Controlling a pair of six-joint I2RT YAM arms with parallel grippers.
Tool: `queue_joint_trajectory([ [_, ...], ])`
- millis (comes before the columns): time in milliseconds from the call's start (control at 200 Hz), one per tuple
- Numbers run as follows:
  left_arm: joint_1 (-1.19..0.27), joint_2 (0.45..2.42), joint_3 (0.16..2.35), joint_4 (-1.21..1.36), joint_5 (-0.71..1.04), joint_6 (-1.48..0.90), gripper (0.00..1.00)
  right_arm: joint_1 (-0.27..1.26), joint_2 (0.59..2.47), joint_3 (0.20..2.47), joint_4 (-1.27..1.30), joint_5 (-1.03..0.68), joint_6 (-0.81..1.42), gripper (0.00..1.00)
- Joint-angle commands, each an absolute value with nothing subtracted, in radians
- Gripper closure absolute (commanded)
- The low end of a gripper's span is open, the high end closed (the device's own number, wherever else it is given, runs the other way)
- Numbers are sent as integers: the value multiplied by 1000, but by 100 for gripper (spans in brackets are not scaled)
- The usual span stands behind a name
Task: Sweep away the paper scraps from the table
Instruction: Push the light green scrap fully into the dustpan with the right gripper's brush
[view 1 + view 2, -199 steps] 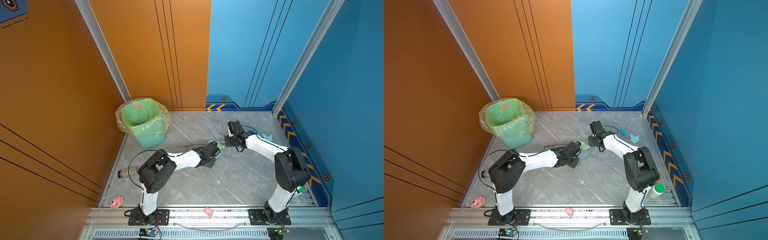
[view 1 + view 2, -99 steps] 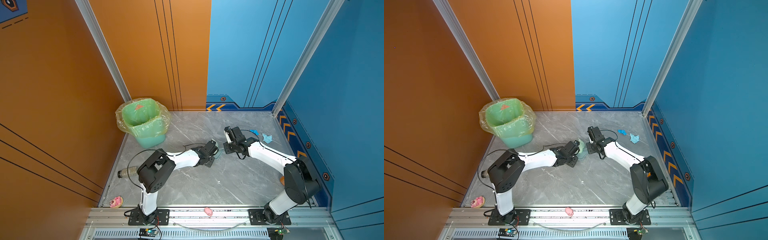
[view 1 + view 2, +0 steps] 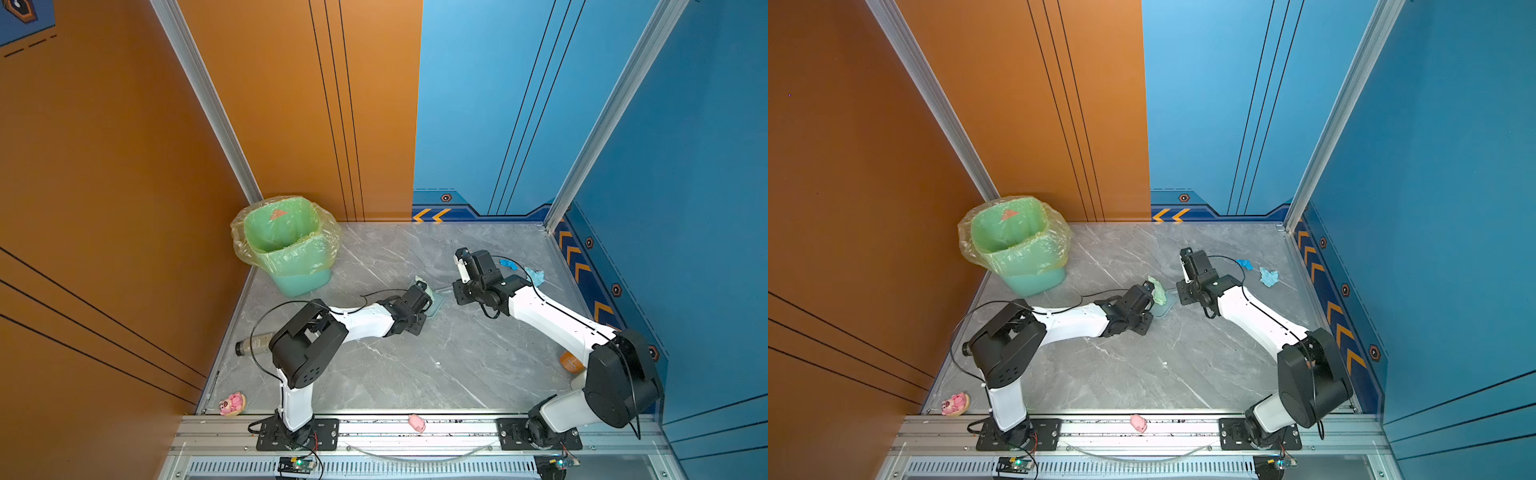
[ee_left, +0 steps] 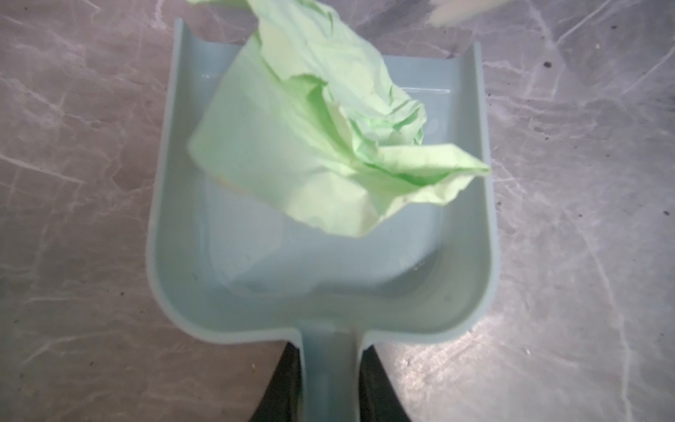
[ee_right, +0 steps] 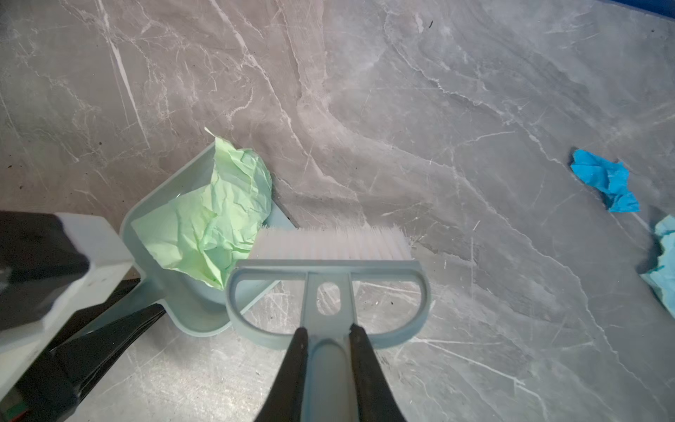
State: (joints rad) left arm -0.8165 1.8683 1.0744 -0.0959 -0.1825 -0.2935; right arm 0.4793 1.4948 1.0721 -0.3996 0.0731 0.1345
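Note:
My left gripper (image 4: pixel 330 347) is shut on the handle of a grey-blue dustpan (image 4: pixel 328 285) that lies flat on the grey marble table (image 3: pixel 415 365), near its middle. A crumpled pale green paper scrap (image 4: pixel 310 146) sits in the pan's mouth. My right gripper (image 5: pixel 327 332) is shut on the handle of the matching brush (image 5: pixel 328 270). Its white bristles are held above the table near the pan's open edge, clear of the green scrap (image 5: pixel 208 234). A blue scrap (image 5: pixel 604 181) and a light blue scrap (image 5: pixel 663 266) lie loose behind the right arm. A round orange object (image 3: pixel 570 362) shows beside the right arm's elbow.
A green bin (image 3: pixel 286 245) with a plastic liner stands at the back left, a red scrap (image 3: pixel 277 214) inside it. A bottle (image 3: pixel 253 345) lies along the left edge. A pink toy (image 3: pixel 232 404) sits at the front left corner, a pink pig (image 3: pixel 417 423) on the front rail.
The right arm has stretched out, its elbow swinging down to the right, and the brush has been lifted near the pan's mouth. The left gripper and dustpan have barely moved.

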Motion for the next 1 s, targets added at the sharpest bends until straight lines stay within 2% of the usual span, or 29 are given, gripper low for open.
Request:
queue_joint_trajectory([
  [0,-807,1857,1064,-89,-196,-304,100,476,1493,1070,-362,37,146,100],
  [270,-808,1852,1062,-98,-208,-302,100,520,1569,1121,-355,-1,139,100],
  [486,-801,1842,1058,-103,-218,-306,100,561,1617,1160,-464,7,76,100],
  [801,-773,1807,1004,-91,-247,-321,100,560,1559,1162,-558,-55,12,100],
  [996,-768,1780,981,-86,-265,-315,100,520,1465,1126,-480,-175,50,100],
])
